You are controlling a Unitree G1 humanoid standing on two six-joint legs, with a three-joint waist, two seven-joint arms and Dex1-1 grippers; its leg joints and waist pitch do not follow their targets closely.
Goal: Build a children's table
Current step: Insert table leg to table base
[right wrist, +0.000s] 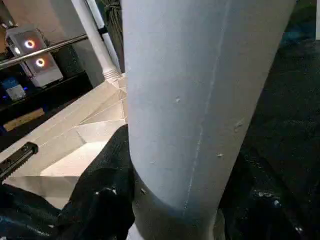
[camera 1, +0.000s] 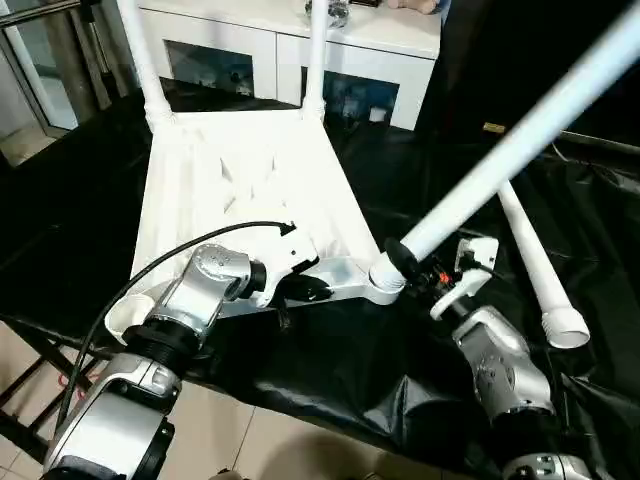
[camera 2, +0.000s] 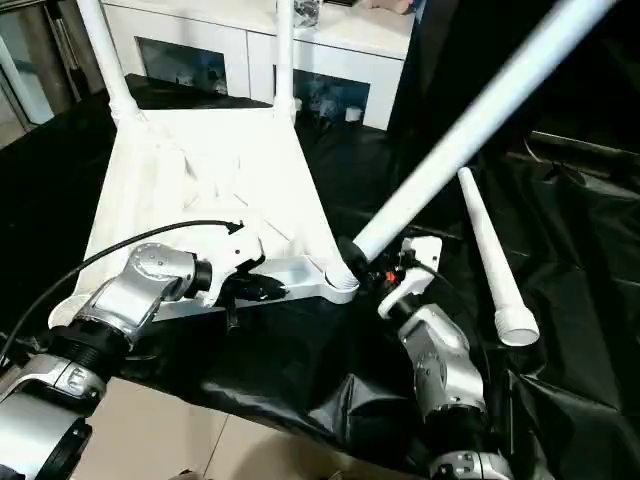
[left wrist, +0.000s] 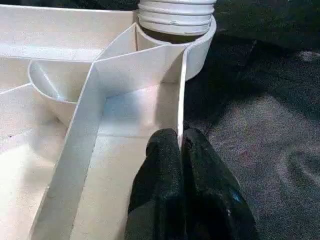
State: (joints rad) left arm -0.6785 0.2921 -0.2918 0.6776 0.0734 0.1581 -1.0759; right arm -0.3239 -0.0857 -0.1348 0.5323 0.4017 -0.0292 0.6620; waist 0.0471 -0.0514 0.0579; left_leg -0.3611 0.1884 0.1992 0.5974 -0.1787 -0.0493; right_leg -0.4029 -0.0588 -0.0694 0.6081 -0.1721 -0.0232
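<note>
White plastic children's table top (camera 1: 250, 190), upside down on a counter (camera 1: 60, 230) draped in black cloth, ribbed underside facing up. Two legs already upright in the far corner sockets: far left leg (camera 1: 140, 55) and far right leg (camera 1: 316, 50). Behind them, against the far wall, a white cabinet (camera 1: 290, 50) with glass-fronted compartments.

Left claw (left wrist: 181, 150) nearly closed, two black fingers pressed together on the thin outer rim of the top at its near right edge, just beside the near right corner socket (camera 1: 385, 285). Silver left forearm (camera 1: 190, 300) reaching in from the near left, a black cable (camera 1: 150, 265) arching over it.

Right claw (camera 1: 412, 262) closed about halfway around the thick end of a third leg (camera 1: 520, 135), black fingers (right wrist: 107, 185) on either side of the white tube. Leg slanting steeply up and away to the far right, its threaded lower end meeting the near right corner socket; cannot tell how far seated. Silver right forearm (camera 1: 500, 370) coming up from the near right.

Fourth leg (camera 1: 540, 270) lying loose on the black cloth to the right, open wide end nearest, narrow tip pointing away, close beside the right forearm but apart from it.

Near left corner socket (camera 1: 125, 312) partly hidden behind the left arm.
</note>
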